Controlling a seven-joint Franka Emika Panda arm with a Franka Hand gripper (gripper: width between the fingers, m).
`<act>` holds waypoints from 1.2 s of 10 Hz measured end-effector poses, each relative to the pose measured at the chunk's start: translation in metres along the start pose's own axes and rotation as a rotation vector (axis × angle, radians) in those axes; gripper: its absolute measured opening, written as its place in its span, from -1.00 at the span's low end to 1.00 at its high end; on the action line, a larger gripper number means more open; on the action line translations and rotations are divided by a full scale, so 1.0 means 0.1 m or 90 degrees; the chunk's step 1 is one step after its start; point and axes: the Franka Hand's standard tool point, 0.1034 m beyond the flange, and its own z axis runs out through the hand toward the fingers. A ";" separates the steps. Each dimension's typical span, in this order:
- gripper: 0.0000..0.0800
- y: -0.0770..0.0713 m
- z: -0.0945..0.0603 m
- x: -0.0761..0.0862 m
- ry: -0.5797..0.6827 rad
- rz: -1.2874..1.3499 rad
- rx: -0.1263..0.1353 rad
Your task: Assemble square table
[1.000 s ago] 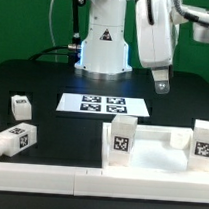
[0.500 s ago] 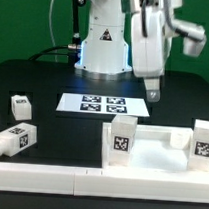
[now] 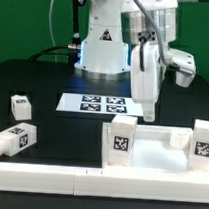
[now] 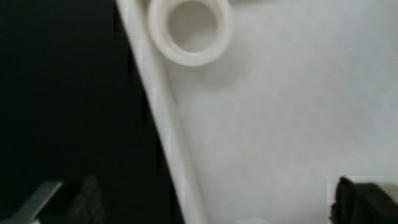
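Exterior view, lower right of frame: panel (image 3: 150,147) of the square table flat on the table (image 3: 54,84). Two tagged legs (image 3: 120,139) upright in its near corners. Two more legs (image 3: 17,137) at lower left of frame, well apart from panel. Rail (image 3: 48,177) along bottom edge; marker board (image 3: 97,104) mid-frame, behind.

Step, as judged: partway through, i.e. grab panel to shift/seat it with two legs on, two still to fit. Two legs seen at near corner sockets.

Tool (image 3: 149,113) pointed straight down, wrist approx. vertical, hanging just above panel's far rim, right of frame centre. Wide open, nothing held. Wrist view: fingertips (image 4: 59,195) either side of panel's raised rim, one over black table, other over white panel face; round corner socket (image 4: 191,28) just beyond the jaws.

Next move, prob.: lower till rim sits between the pads, then close. Needs rim centred in the gap, no tip landing on rim top. Grip near a corner likely to swivel panel when dragged, so go slow. Watch nearest leg: easy to knock over.
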 end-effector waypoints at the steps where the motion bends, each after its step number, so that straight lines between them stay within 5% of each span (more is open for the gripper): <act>1: 0.62 0.02 0.04 -0.01 0.004 -0.014 -0.037; 3: 0.62 0.01 0.09 0.00 0.017 -0.082 -0.106; 5: 0.62 -0.08 0.08 -0.03 0.017 -0.089 -0.102; 7: 0.62 -0.20 0.05 0.05 -0.007 -0.005 0.026; 8: 0.62 -0.18 0.09 0.10 -0.007 0.004 0.053; 9: 0.62 -0.17 0.12 0.15 -0.005 0.019 0.078; 12: 0.62 -0.15 0.14 0.13 -0.005 0.018 0.077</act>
